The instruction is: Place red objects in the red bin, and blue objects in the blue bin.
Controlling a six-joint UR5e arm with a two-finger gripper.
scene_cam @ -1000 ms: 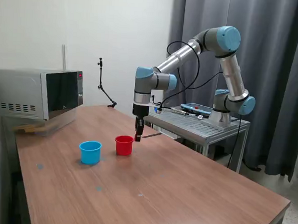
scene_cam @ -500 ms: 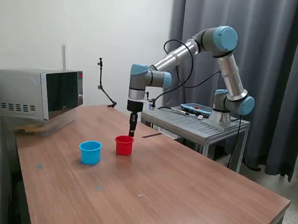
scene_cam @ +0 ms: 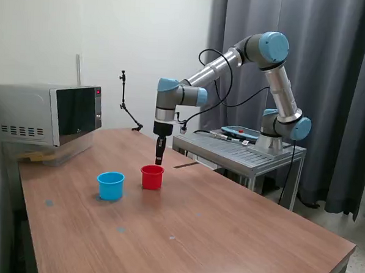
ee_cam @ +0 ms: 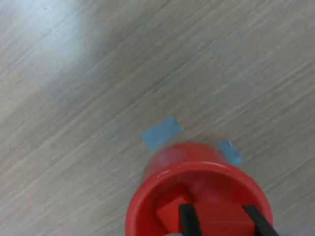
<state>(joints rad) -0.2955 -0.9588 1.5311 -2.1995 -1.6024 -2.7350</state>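
Note:
The red cup stands on the wooden table, with the light blue cup to its left in the exterior view. My gripper hangs just above the red cup's far rim. In the wrist view the red cup lies right under my gripper. The fingers stand close together with a red cube filling the gap between them. A red cube edge shows inside the cup; I cannot tell if it is a second cube. No blue cubes are in view.
A microwave stands at the table's back left in the exterior view. A metal side table carries the arm's base. A thin stand is at the back. Two bits of blue tape lie on the table beside the red cup.
My gripper has moved from beside the red cup's right side, in the exterior view, leftward and slightly up to over the cup. The cups have not moved.

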